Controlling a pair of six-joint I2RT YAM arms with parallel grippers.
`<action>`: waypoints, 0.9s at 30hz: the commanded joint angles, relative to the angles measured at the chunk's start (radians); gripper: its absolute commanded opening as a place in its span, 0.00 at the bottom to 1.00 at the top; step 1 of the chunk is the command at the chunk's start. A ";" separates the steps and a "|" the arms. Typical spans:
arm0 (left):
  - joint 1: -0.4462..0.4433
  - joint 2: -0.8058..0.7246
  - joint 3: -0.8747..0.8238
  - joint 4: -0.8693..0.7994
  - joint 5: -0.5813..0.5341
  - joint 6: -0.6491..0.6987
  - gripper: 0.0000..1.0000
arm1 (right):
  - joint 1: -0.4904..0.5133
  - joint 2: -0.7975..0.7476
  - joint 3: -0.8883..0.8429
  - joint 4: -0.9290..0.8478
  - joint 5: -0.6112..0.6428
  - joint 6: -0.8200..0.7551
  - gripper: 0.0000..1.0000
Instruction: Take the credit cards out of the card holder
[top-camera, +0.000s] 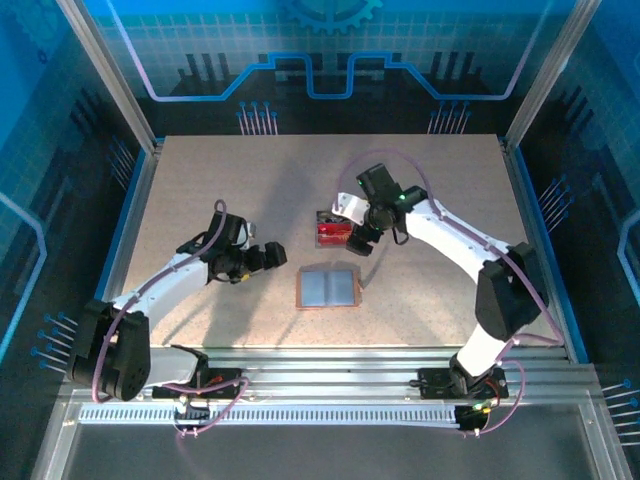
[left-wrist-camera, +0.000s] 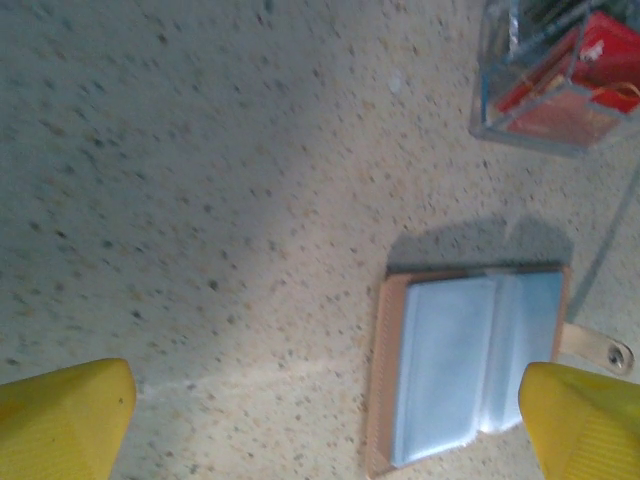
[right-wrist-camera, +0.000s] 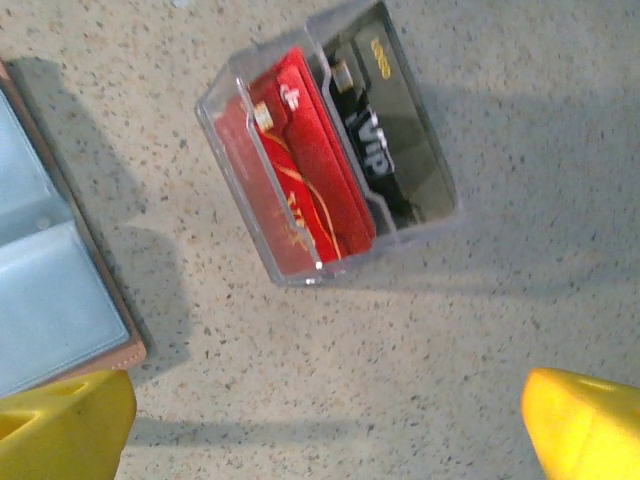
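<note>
Well, both grippers are open and empty: left gripper (left-wrist-camera: 325, 420) by the card holder (left-wrist-camera: 470, 370), which lies spread flat mid-desk (top-camera: 200, 180); right gripper (right-wrist-camera: 325, 425) hangs over the clear tray (right-wrist-camera: 300, 278). Risk: a low move clips the tray and spills it. Count: one holder, one tray, at least two credit cards in the tray, red card (right-wrist-camera: 300, 170) and dark card (right-wrist-camera: 395, 150).
</note>
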 joint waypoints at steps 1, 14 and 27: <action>0.033 0.011 0.049 -0.011 -0.091 0.069 0.99 | -0.036 -0.085 -0.115 0.174 0.041 0.083 1.00; 0.080 -0.115 -0.099 0.314 -0.543 0.242 0.99 | -0.305 -0.214 -0.631 0.808 0.087 0.394 1.00; 0.104 0.023 -0.299 1.030 -0.573 0.533 0.99 | -0.369 -0.162 -0.796 1.285 0.078 0.475 1.00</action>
